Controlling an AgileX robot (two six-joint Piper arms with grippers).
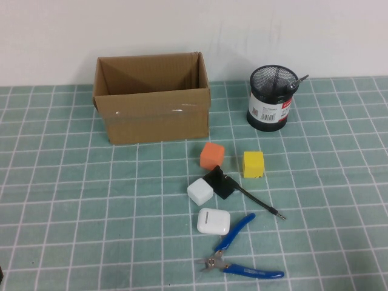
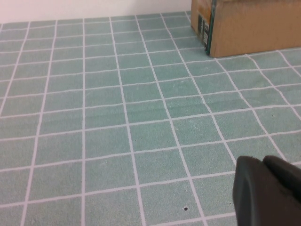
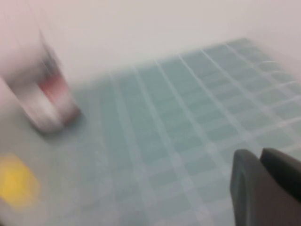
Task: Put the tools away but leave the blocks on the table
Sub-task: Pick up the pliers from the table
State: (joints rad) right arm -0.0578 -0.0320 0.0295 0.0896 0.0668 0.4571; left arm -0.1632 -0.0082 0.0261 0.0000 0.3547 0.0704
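Blue pliers (image 1: pixel 242 250) are lying near the desk (image 1: pixel 73 218) front edge, handles pointing right. Right gripper (image 3: pixel 263 188) is probably nearer; left gripper (image 2: pixel 265 188) is hovering far from the box (image 2: pixel 249 23). Jaw openings: both shut.

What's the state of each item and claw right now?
Cardboard box: open-topped, upright, nothing visible inside.
Mesh cup: upright, holds thick screwdriver.
Thin screwdriver: flat on mat.
Pliers: flat, handles spread.
Orange block, yellow block, white block: on table.
Earbud case: closed.
Left claw: over bare mat, empty.
Right claw: away from cup, empty.
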